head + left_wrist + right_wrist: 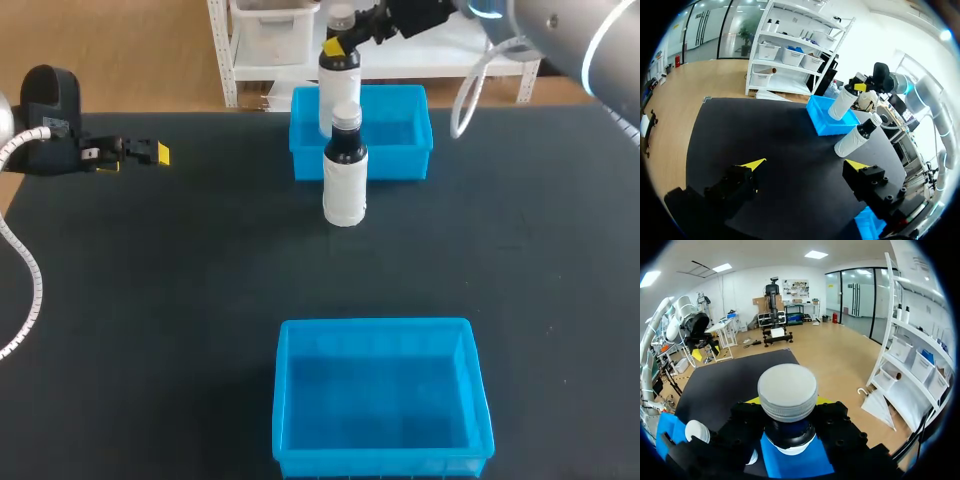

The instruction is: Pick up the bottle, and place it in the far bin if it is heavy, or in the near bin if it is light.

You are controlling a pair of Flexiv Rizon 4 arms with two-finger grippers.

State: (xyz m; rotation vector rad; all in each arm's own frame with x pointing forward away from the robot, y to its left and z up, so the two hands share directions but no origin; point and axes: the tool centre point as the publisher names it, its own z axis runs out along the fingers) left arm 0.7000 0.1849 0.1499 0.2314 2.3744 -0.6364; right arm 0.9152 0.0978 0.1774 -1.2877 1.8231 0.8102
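The right claw (342, 42) is clamped on the neck of a bottle (338, 95); the bottle hangs upright, long axis vertical, over the near-left part of the far bin (400, 130); whether its base is already below the rim I cannot tell. The wrist view shows the cap between the fingers with blue bin straight beneath; so the bin lies directly under the bottle, and a plain descent looks enough if the bottle counts as heavy. The near bin (380, 400) lies well apart, across the tabletop (150, 300) towards the robot; a second bottle (345, 185) stands upright just in front of the far bin, on that route. The left claw (150, 152) hovers at the left, fingers apart and empty, the nearer of the two.
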